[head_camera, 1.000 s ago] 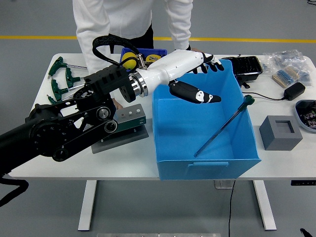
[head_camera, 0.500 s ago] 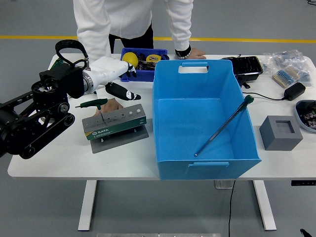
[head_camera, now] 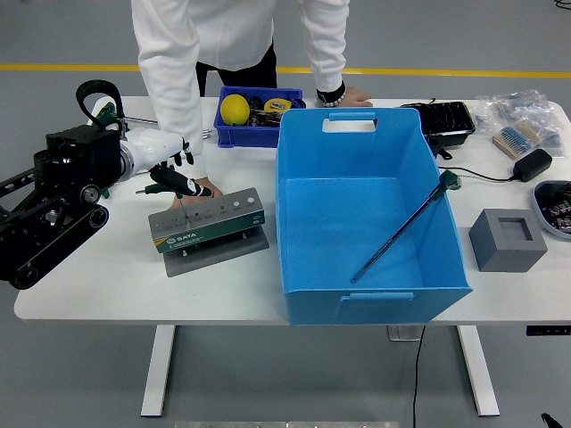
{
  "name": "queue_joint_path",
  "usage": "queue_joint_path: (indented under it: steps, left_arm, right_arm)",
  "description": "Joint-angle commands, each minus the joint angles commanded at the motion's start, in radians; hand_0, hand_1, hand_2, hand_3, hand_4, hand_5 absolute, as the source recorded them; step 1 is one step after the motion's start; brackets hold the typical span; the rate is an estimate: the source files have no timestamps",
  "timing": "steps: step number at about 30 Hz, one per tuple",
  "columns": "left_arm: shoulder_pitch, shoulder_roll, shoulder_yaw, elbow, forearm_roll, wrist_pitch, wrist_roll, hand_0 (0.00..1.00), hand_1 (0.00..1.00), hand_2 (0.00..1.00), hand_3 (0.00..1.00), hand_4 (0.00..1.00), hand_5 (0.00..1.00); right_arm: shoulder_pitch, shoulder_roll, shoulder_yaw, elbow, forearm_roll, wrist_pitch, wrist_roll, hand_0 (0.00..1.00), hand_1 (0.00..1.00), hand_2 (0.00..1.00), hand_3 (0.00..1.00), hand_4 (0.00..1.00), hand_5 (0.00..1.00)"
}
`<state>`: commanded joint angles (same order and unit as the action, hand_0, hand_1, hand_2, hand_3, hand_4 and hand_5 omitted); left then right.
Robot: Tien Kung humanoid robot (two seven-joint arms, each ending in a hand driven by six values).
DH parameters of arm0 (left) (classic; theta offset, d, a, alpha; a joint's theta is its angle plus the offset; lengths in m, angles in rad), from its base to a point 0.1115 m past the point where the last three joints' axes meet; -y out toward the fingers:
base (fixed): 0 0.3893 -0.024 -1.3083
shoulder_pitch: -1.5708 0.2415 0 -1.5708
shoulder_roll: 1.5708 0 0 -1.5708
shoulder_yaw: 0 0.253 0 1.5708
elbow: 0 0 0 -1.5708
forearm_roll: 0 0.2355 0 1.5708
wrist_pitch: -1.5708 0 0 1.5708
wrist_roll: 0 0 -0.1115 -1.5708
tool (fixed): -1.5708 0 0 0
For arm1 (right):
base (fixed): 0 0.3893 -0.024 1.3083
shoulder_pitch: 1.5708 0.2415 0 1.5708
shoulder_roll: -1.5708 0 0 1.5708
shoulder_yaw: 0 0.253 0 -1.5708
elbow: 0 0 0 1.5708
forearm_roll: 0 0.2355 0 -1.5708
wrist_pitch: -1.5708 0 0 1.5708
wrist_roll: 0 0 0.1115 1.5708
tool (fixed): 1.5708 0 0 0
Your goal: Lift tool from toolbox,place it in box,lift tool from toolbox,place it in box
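Since the earlier frames our left arm has swung back leftward from over the bin, and our white left hand (head_camera: pixel 169 165) now hovers at the left of the table, just above the green-handled T-shaped tool (head_camera: pixel 166 189) that stands upright in the grey-and-green slotted tool holder (head_camera: pixel 207 219). The fingers look loosely spread and hold nothing; the thumb lies close to the T-handle, though we cannot tell whether it touches. A person's hand (head_camera: pixel 203 187) rests on the table just behind the holder. Further right, the large blue plastic bin (head_camera: pixel 370 267) already contains one long tool with a dark shaft (head_camera: pixel 400 230), leaning against its right wall. We judge the second lift is in hand: next we must lower, close round the T-handle, and draw it straight up.
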<state>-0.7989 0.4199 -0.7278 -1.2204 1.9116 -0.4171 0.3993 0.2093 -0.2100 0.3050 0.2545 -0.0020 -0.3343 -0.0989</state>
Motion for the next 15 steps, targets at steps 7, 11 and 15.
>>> queue_joint_path:
  steps: [7, 11, 15]
  left_arm:
    - [-0.004, -0.005, 0.011, 0.025, -0.027, -0.056, 0.035, 0.449, 0.547, 0.598, 0.772, 0.943, 0.781]
    - [-0.007, -0.008, 0.014, 0.035, -0.06, -0.08, 0.046, 0.428, 0.536, 0.584, 0.743, 0.936, 0.792]
    - [-0.011, -0.01, 0.025, 0.039, -0.051, -0.09, 0.046, 0.428, 0.536, 0.584, 0.743, 0.936, 0.792]
  right_arm:
    - [0.001, -0.001, -0.005, 0.0, 0.009, 0.0, 0.002, 0.684, 0.646, 0.705, 0.555, 0.787, 0.718]
    - [0.001, -0.002, -0.006, 0.0, 0.011, 0.0, 0.003, 0.682, 0.645, 0.705, 0.555, 0.786, 0.718]
    - [0.001, -0.002, -0.006, 0.001, 0.009, 0.001, 0.002, 0.682, 0.645, 0.705, 0.555, 0.786, 0.718]
